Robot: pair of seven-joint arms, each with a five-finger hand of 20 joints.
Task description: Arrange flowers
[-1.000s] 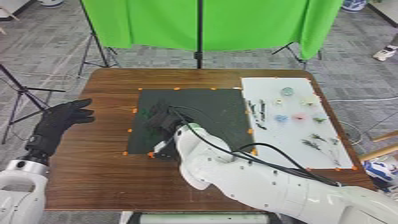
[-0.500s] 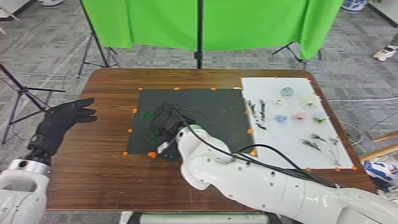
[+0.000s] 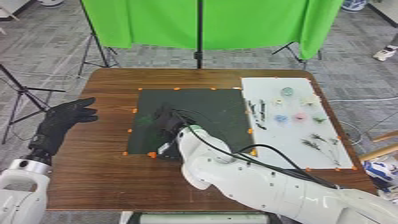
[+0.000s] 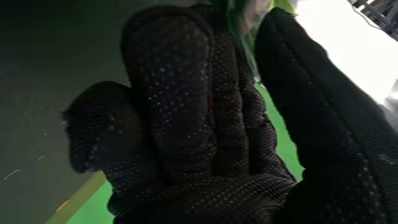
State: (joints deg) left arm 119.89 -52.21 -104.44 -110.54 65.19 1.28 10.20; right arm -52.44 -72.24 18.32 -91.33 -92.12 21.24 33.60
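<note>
Fingers of the right hand (image 4: 182, 100) stand straight over the dark mat (image 3: 216, 98), a glossy green piece (image 4: 238, 25) between them and the thumb (whether pinched, one cannot tell). The left hand (image 3: 60, 120) hangs relaxed beside it. On the white sheet (image 3: 282, 142), the pink flower (image 3: 300, 118) looks feather-light and easily crushed; the leafy stems (image 3: 313, 144), likely thin, slippery and springy, call for a gentle pinch low, below the leaves.

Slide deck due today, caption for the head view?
Flower arranging: right hand over the dark mat, left hand off to its left, flower heads on the white sheet.
</note>
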